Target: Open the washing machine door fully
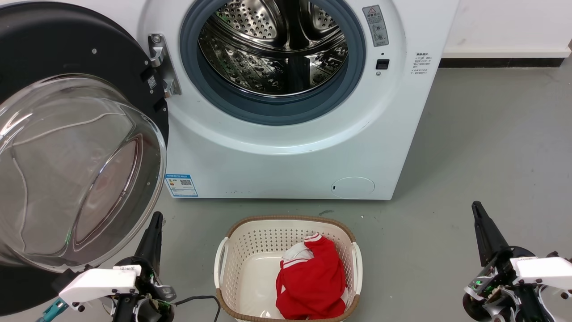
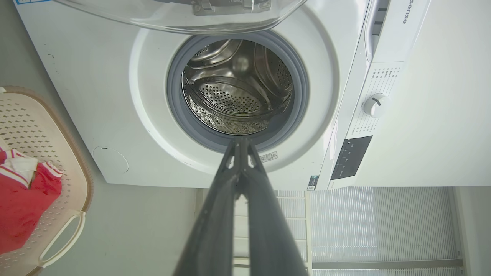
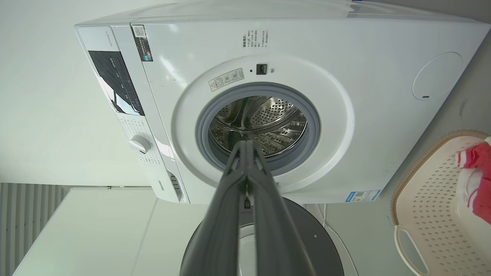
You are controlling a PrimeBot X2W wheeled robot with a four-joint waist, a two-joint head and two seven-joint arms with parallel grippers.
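Note:
The white washing machine (image 1: 286, 165) stands ahead with its steel drum (image 1: 272, 44) exposed inside the grey gasket. The washing machine door (image 1: 67, 147), a black ring around a bulging glass bowl, is swung wide out to the left on its metal hinge (image 1: 163, 67). My left gripper (image 1: 156, 219) is shut, low at the left, just below the door's lower rim and apart from it. At the lower right my right gripper (image 1: 477, 208) is shut and holds nothing. The left wrist view has the door's glass (image 2: 180, 15) at its top edge; the right wrist view has the door (image 3: 307, 237) behind the shut fingers (image 3: 245, 153).
A cream laundry basket (image 1: 241, 250) with a brown rim sits on the grey floor in front of the machine, holding a red and white garment (image 1: 313, 277). A blue label (image 1: 181, 184) and a round flap (image 1: 353, 187) mark the machine's lower front.

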